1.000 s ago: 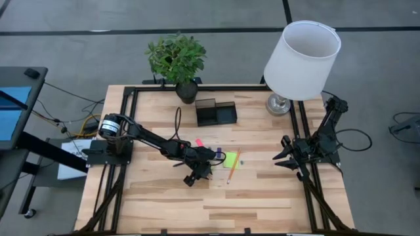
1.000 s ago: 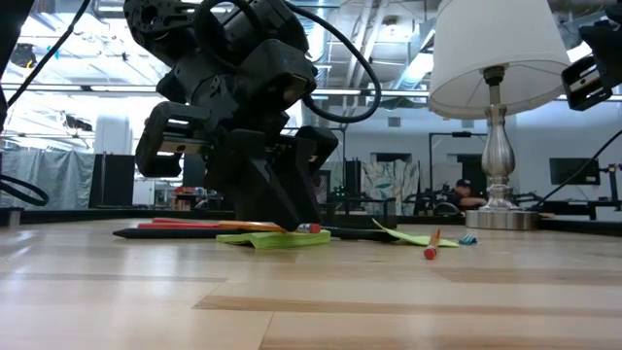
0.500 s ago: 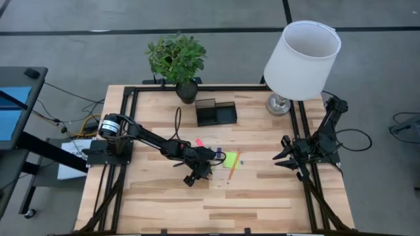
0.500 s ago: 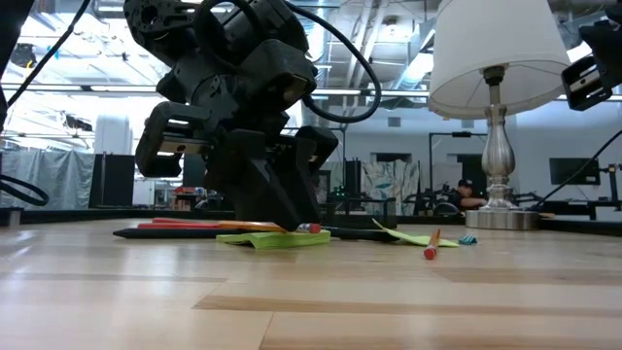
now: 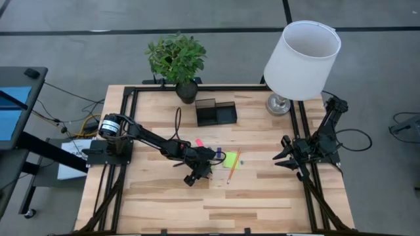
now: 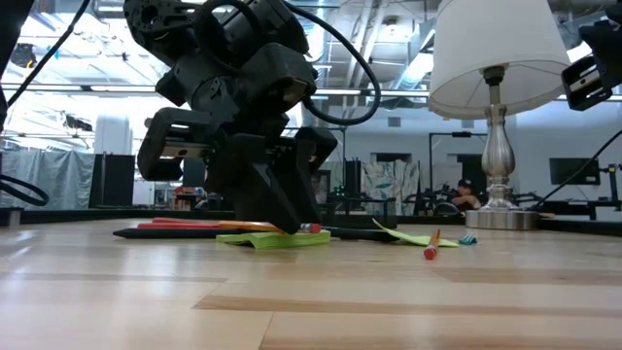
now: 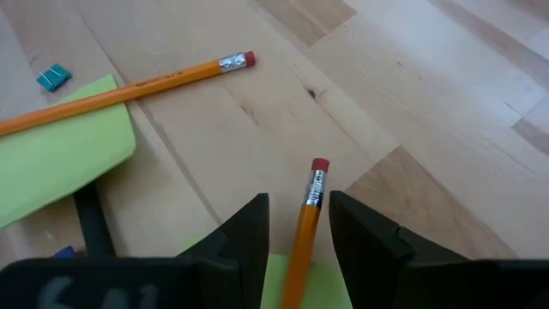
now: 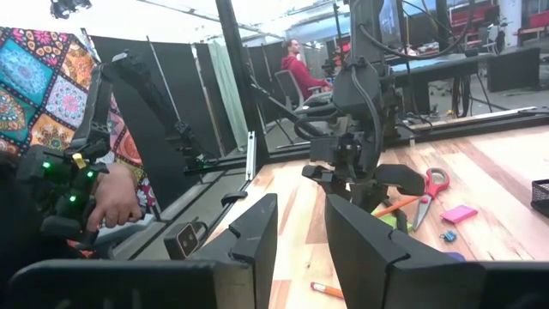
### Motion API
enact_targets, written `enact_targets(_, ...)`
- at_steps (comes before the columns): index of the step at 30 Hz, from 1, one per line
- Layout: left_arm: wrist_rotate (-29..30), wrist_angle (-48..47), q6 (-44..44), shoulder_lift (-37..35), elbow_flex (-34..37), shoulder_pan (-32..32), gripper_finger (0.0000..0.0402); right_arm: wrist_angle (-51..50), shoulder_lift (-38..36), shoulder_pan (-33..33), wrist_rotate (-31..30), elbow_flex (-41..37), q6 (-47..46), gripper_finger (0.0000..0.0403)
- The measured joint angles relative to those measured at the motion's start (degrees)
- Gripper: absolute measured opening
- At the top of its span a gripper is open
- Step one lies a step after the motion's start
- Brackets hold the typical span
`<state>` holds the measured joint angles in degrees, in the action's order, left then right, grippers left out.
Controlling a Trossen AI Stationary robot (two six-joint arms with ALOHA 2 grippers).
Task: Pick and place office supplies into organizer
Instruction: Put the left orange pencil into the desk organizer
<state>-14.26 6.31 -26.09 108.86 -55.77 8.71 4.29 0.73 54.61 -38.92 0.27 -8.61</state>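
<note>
left tool point(image 7: 298, 230) hiding pencil point(image 7: 307, 215) lower end

Orange pencils point(image 7: 129, 87) with red erasers, lime-green sticky pad point(image 7: 60, 163), red-handled scissors point(image 8: 431, 190), pink piece point(image 8: 464, 214).

Dark jointed arms point(image 5: 147, 137) (black cables)

Four views: one overhead, one at table level, two wrist-mounted.
The table point(image 5: 170, 203) is seen from straight above; the low view faces 12 o'clock; the pencil point(image 7: 302, 232) is seen closely; the left arm point(image 8: 356, 112) is shared.
</note>
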Motion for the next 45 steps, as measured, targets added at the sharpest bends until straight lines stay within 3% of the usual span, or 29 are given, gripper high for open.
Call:
enact_targets(24,0.04,0.46,-0.04,0.00,0.00,0.50,0.0116,0.00,-0.01,0.00,0.00,-0.01,0.00,0.0098)
enact_targets(33,-3.23,5.64,1.34,4.48,-0.11,0.42,0.0116,-0.04,0.08,0.01,0.01,-0.02,0.00,0.0098)
enact_targets(45,-3.68,5.60,2.12,4.71,-0.13,0.13,0.0116,0.00,0.00,0.02,0.00,0.00,0.00,0.0098)
